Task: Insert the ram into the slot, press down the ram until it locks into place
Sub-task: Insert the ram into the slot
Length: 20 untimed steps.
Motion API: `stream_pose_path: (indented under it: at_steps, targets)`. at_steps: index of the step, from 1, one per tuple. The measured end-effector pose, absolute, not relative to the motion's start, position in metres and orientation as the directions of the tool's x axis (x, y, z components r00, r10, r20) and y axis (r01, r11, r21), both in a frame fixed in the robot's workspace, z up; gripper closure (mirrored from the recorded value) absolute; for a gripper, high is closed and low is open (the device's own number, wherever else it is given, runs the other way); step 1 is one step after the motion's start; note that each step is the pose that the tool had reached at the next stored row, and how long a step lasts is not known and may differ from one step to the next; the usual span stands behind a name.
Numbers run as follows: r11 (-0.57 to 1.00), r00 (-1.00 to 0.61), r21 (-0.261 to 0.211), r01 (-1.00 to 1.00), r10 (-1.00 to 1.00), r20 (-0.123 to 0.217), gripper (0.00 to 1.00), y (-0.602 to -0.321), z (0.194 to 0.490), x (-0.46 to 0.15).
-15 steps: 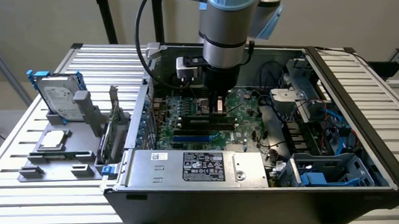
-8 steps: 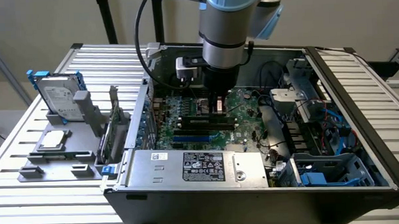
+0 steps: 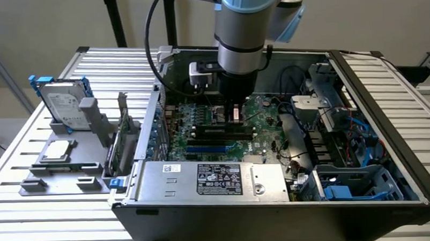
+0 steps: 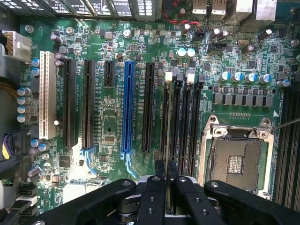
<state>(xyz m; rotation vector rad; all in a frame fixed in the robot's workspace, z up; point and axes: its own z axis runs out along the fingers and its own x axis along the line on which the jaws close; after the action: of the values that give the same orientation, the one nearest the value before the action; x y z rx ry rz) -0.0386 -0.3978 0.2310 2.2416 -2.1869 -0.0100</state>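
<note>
Well, gripper (image 4: 166, 168): black, blocky fingers pinched tight on the ram (image 4: 168, 117), reaching straight down into the open case (image 3: 275, 215).
Ram: thin, flat green board, seen edge-on from the wrist view as a pale sliver lying along the slot (image 4: 173, 108) — whether it is fully seated I cannot tell.
Slot: long, narrow black plastic with a white end clip, one of four parallel ones beside the square metal processor socket (image 4: 236, 161).
Motherboard (image 4: 112, 126): green, densely studded, one glossy blue slot (image 4: 127, 108) among black ones.
Case: black box — on a ribbed metal table (image 3: 54, 222).
</note>
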Motion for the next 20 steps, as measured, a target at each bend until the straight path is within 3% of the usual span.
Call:
stream_pose_path:
  at_steps: [20]
  targets:
    - [-0.018, 0.018, 0.009, -1.0, -1.0, 0.006, 0.87, -0.3974, 0.2263, -0.0388]
